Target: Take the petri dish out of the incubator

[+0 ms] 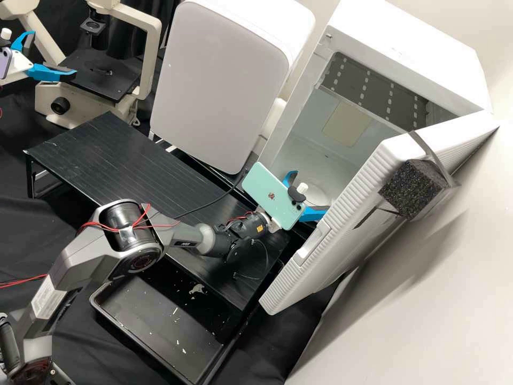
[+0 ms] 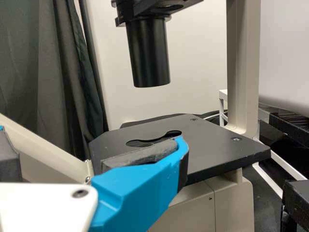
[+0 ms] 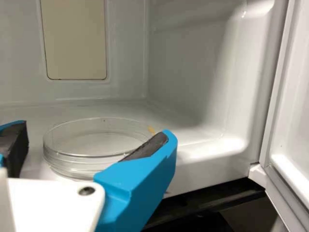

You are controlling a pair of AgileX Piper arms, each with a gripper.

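The open white incubator [image 1: 411, 59] stands at right, the microscope [image 1: 153, 51] at far left. The left gripper [image 1: 53, 54] is beside the microscope, fingers apart; the right gripper [image 1: 310, 193], also spread, is near the clear petri dish [image 3: 79, 162] on the incubator floor.

And here's the petri dish [image 3: 79, 157], clear, round and shallow, lying flat and upright on the white floor inside the incubator [image 1: 411, 53]! That white, boxy incubator stands at the upper right of the high view, its ribbed door [image 1: 342, 219] swung wide open toward the frame's lower middle, the pale chamber exposed.
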